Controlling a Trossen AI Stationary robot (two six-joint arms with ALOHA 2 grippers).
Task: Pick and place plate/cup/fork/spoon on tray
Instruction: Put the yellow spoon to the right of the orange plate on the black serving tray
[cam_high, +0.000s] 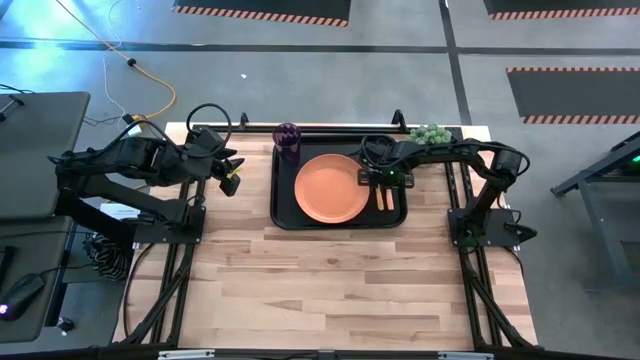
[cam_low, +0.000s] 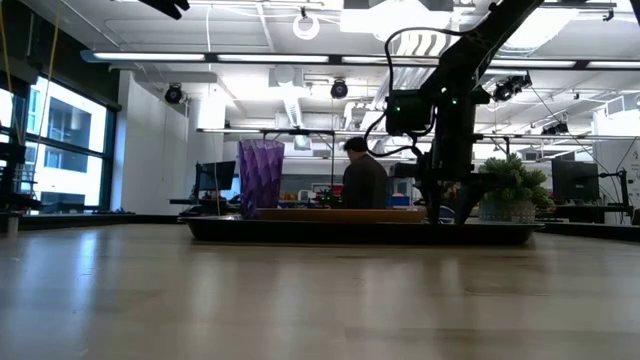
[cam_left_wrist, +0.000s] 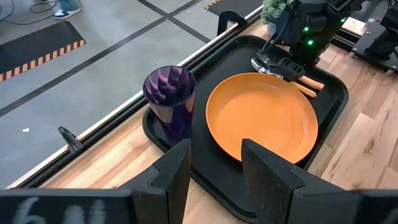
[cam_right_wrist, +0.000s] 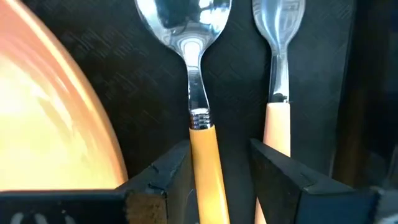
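in wrist view, spoon lies between right jaws.

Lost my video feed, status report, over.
Right gripper open astride spoon handle on tray. Left gripper open, parked left of the tray. Plate, cup, fork aboard.

No readable words, brands, labels or numbers anywhere in these views. Pale marks show along the dark bar at the base of the left wrist view, far too blurred to make out. Nothing legible on the tray or the worktop.
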